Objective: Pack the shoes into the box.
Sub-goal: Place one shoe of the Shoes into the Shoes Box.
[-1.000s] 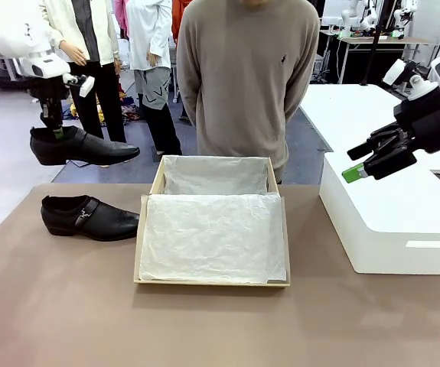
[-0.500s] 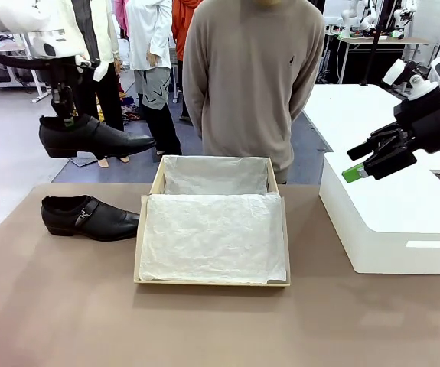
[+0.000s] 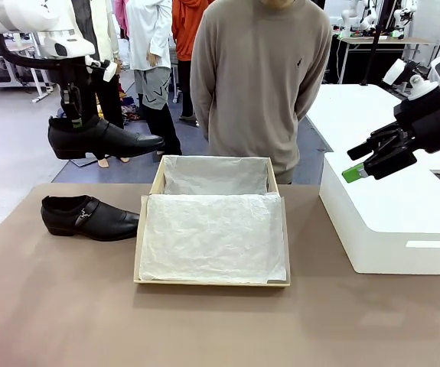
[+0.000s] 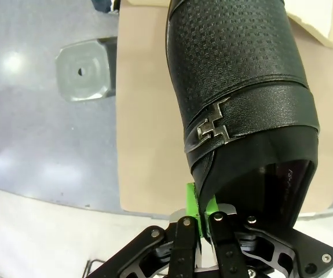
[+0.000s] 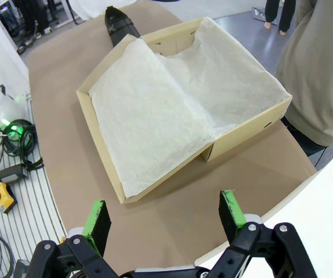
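My left gripper is shut on the heel rim of one black shoe, which hangs in the air left of and above the box, toe pointing right. The left wrist view has that shoe with its metal buckle running away from my green pads, which pinch the heel edge. The other shoe lies on the brown table left of the box. The tan box is open and lined with white tissue. My right gripper hovers open over the white block at the right, with nothing between its fingers.
A large white block stands on the table's right side. A person in a beige sweater stands at the far edge behind the box. The near part of the table is bare.
My left arm has carried the held shoe up and to the right, toward the box. The right arm, the box and the other shoe have stayed put.
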{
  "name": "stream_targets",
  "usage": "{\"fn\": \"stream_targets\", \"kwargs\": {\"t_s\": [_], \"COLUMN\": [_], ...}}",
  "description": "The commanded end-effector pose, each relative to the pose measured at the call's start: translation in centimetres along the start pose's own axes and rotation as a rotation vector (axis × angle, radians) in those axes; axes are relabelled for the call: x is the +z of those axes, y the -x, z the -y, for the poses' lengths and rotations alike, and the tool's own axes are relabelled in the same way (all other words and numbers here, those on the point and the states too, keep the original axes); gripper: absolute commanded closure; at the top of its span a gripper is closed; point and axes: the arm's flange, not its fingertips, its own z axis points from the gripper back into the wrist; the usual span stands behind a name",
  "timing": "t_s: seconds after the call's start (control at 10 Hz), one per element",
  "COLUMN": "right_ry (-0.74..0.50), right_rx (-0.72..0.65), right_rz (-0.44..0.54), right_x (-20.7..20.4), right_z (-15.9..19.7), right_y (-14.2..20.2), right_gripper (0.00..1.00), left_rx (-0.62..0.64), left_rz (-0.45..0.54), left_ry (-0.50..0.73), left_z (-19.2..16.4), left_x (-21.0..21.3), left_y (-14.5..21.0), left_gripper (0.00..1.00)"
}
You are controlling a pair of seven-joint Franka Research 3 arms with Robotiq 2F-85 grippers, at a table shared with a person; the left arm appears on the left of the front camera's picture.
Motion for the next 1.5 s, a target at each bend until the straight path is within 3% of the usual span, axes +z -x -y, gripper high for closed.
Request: {"fn": "stream_targets", "kwargs": {"t_s": [0.0, 0.2, 0.7, 1.4], "right_ry": [-0.012, -0.012, -0.012, -0.012], "right_rx": [0.023, 0.023, 0.023, 0.023], "right_rz": [0.03, 0.03, 0.03, 0.03], "right_x": [-0.2, -0.2, -0.2, -0.2], "right_z": [0.3, 0.3, 0.3, 0.3], "right_y": [0.0, 0.0, 0.0, 0.0], "right_gripper": [0.0, 0.0, 0.0, 0.0], "left_rx": [-0.008, 0.018, -0.024, -0.107], "left_rz": [0.002, -0.008, -0.023, -0.013], "left_ry": [-0.008, 0.033, -0.001, 0.023], "left_z": [0.0, 0.6, 3.8, 4.7], "left_x": [0.4, -1.1, 1.9, 0.9], "left_y": [0.4, -0.1, -8.4, -19.9], "left_gripper": [1.0, 1.0, 1.0, 1.0]}}
